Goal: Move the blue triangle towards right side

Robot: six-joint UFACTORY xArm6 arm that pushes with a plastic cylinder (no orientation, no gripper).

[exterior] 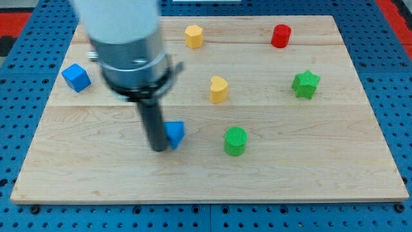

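Observation:
The blue triangle (pixel 175 133) lies left of the board's middle, partly hidden on its left by my rod. My tip (pixel 159 148) is moving low over the board right against the triangle's left side. The arm's grey and white body fills the view's top left above it.
A wooden board (pixel 309 167) carries a blue cube (pixel 76 77) at the left, a yellow hexagon block (pixel 194 36) at the top, a yellow heart (pixel 219 89), a red cylinder (pixel 280 36), a green star (pixel 306 84) and a green cylinder (pixel 235 141) right of the triangle.

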